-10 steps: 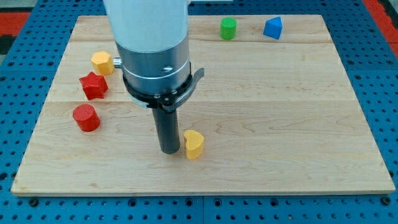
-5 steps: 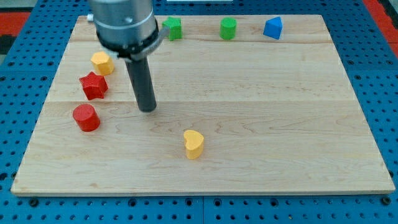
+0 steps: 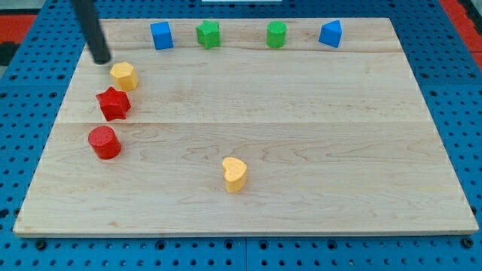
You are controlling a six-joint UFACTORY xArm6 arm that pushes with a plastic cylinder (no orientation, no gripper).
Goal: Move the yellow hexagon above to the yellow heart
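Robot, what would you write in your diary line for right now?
my tip: just up-left of yellow hexagon, contact unclear | yellow heart: far off toward view's bottom right | hexagon not yet above heart

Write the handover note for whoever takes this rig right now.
My tip: just up-left of the yellow hexagon, near the board's top-left, apparently not touching.
Yellow hexagon: left side, above the red star and red cylinder.
Yellow heart: lower centre, far from the hexagon.
Done: nothing; the hexagon is not yet above the heart.
Left: push the hexagon right and well down to a spot just above the heart, probably steering clear of the red star.
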